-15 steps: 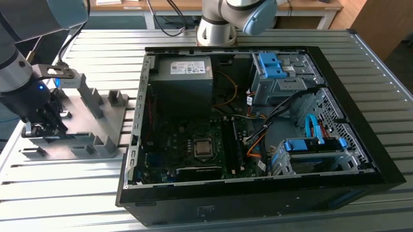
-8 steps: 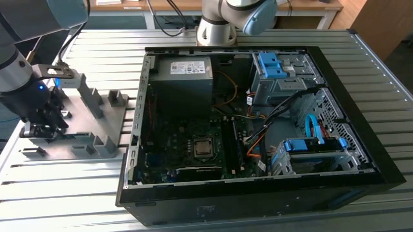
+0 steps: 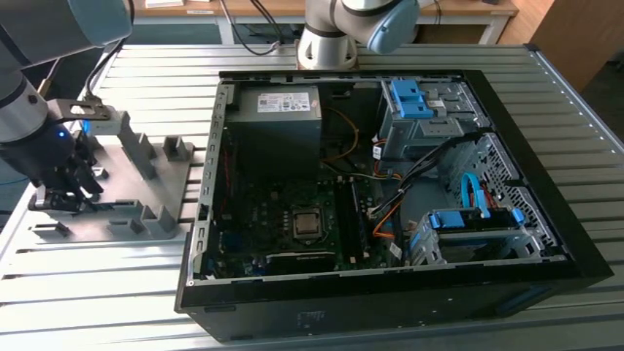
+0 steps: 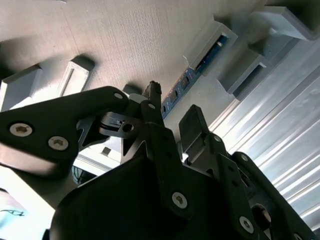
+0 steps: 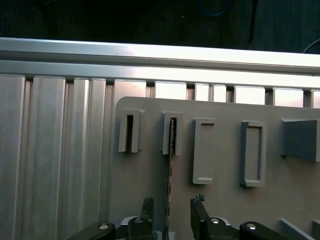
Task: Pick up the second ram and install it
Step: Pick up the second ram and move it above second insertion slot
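My gripper [image 5: 171,202] straddles the ram stick [image 5: 170,165], which stands on edge in its grey holder [image 5: 145,175]. The jaws are apart, gripping nothing. Closing off-centre could tilt the stick and jam it.

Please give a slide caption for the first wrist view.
Open gripper straddles the ram, which stands edge-on in its grey holder.

Light glares off the table slats [image 4: 280,130]; the case [image 3: 390,311] interior is dim.

Matt plastic holder [image 5: 136,175], ribbed metal table [image 5: 50,150]
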`<state>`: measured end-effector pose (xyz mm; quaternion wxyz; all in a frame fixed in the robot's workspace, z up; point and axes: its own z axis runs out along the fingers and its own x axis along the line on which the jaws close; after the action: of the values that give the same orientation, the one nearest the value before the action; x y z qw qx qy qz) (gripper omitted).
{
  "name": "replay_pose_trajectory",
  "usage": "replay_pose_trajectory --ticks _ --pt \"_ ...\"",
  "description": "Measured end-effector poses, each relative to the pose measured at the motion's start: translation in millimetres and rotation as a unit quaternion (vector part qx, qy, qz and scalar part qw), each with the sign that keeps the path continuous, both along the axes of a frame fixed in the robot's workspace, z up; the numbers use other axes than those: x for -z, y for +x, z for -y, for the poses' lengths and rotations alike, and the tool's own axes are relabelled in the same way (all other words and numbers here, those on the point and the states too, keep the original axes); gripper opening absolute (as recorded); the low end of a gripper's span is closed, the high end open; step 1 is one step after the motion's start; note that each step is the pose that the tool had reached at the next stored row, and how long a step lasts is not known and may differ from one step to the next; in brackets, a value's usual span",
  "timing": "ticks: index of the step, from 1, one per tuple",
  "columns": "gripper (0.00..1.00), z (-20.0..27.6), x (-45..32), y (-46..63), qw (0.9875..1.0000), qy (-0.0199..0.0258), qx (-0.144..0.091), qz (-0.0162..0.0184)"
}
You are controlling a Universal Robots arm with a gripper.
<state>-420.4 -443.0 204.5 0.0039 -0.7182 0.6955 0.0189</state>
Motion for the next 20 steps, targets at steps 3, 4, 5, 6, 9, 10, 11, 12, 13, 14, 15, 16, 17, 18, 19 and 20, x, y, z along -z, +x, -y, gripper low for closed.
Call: replay_pose_trajectory --ticks 3,4,5,6,9,10,11,12,13,14,15,16,17,18,19,20 --pt "0.42 1.9 4.4 -0.1 1.0 0.0001 -0.001 0.0" --pt "0.42 2.6 6.3 -0.1 1.0 0.0001 -0.001 0.0" --pt "0.42 3.3 7.9 -0.1 1.0 0.0 -0.001 0.0" --pt "0.42 3.8 9.7 -0.2 1.0 0.0002 -0.001 -0.0001" --pt "0.42 4.2 13.6 0.4 1.0 0.0012 -0.004 -0.0001" --pt "0.42 4.3 14.0 0.9 1.0 0.0017 -0.006 -0.0001" --pt "0.42 4.2 14.4 1.0 1.0 0.0018 -0.007 -0.0001" --pt "0.42 4.3 14.4 1.0 1.0 0.0019 -0.007 -0.0001" --pt "0.42 4.3 14.5 1.0 1.0 0.0019 -0.007 -0.0001" --pt "0.42 4.3 14.5 1.0 1.0 0.0019 -0.007 -0.0001" --pt "0.42 4.3 14.5 1.0 1.0 0.0019 -0.007 -0.0001" --pt "0.42 4.3 14.5 1.0 1.0 0.0019 -0.007 -0.0001" --pt "0.42 4.3 14.5 1.0 1.0 0.0019 -0.007 -0.0001" --pt "0.41 4.3 14.5 1.0 1.0 0.0019 -0.007 -0.0001" --pt "0.41 4.3 14.6 1.0 1.0 0.0019 -0.007 -0.0001" --pt "0.35 4.3 14.6 1.0 1.0 0.0019 -0.007 -0.0001"
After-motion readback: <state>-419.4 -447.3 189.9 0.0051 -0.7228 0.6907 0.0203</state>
